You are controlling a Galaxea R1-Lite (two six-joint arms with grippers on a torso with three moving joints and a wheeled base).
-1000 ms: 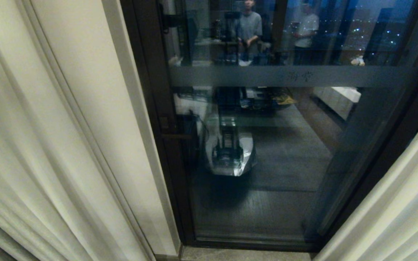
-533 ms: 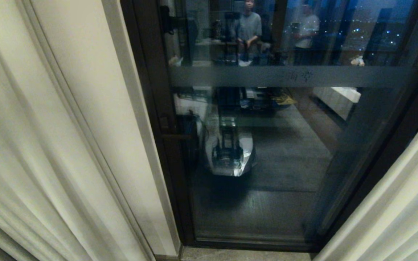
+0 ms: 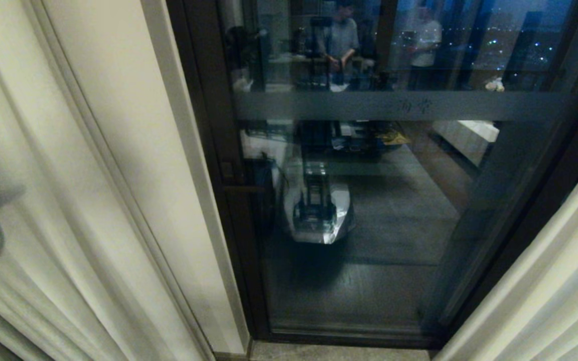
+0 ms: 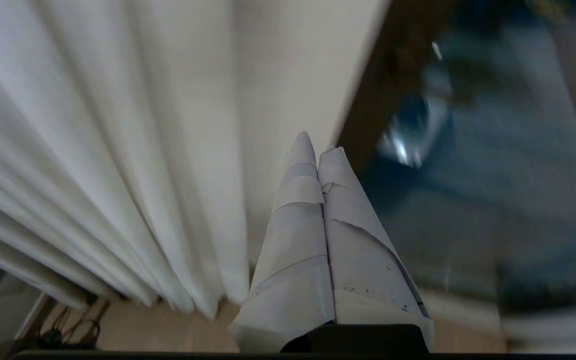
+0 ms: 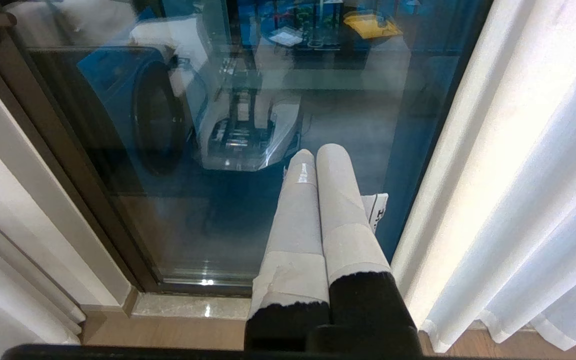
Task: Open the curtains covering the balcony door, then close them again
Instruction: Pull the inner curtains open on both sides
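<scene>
Cream curtains [image 4: 118,150] beside closed left pincer [image 4: 318,150].

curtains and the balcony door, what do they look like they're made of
Curtains: probably woven cloth, matte cream; soft lengthwise pleats and a hemmed edge show it.
Balcony door: glossy glass panes, since they mirror the room, in a dark frame, metal or coated, hard to tell.

Pale taped tool [image 5: 313,150] fingers [image 4: 298,210] on black bases.
</scene>
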